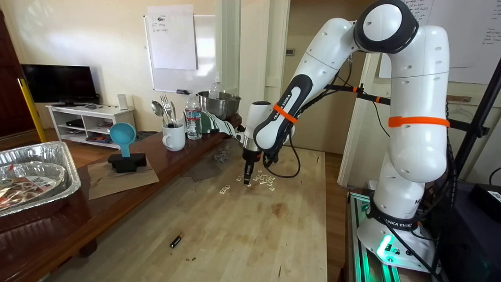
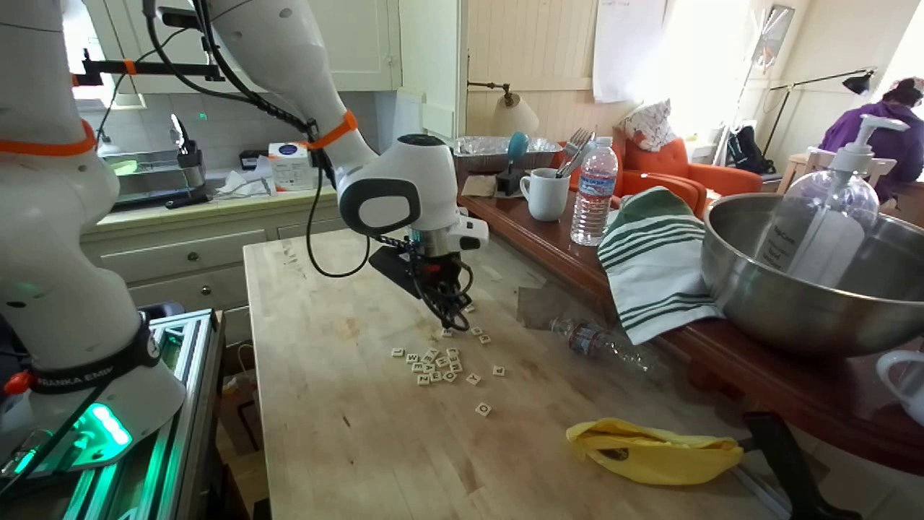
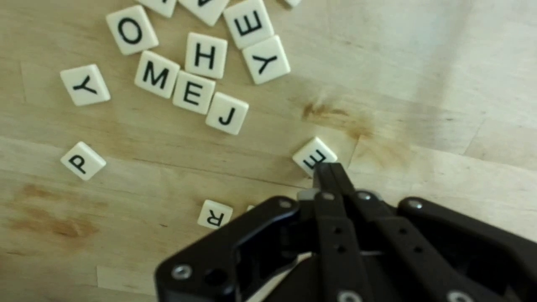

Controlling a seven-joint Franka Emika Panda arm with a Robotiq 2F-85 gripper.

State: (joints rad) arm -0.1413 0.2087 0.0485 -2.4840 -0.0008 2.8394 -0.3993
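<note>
Pointing down at the counter [image 1: 297, 235], the tool [image 3: 333, 167] is pressed together with nothing pinched in it, leaving one slim tip that probably suits getting close to pieces this small and flat. That tip is nearest an askew E tile [image 3: 312, 153], lying face up on the counter; in the wrist view the tip covers part of one corner, and whether the two touch I cannot tell. Beyond it, an M tile [image 3: 157, 75], another E tile [image 3: 194, 92] and a J tile [image 3: 227, 113] sit side by side in a slanting row, letters showing because they too lie face up. A P tile [image 3: 83, 161] and an R tile [image 3: 215, 214] rest apart from that row. On the raised ledge [image 1: 162, 160], a mug [image 1: 175, 139] holds forks and spoons [image 1: 157, 108] upright, presumably so they stay gathered, while a pump bottle [image 2: 823, 224] stands inside a steel bowl [image 2: 801, 307] whose wall likely guards it against toppling. A striped towel [image 2: 653, 267] drapes over the ledge's edge close to the bowl.
</note>
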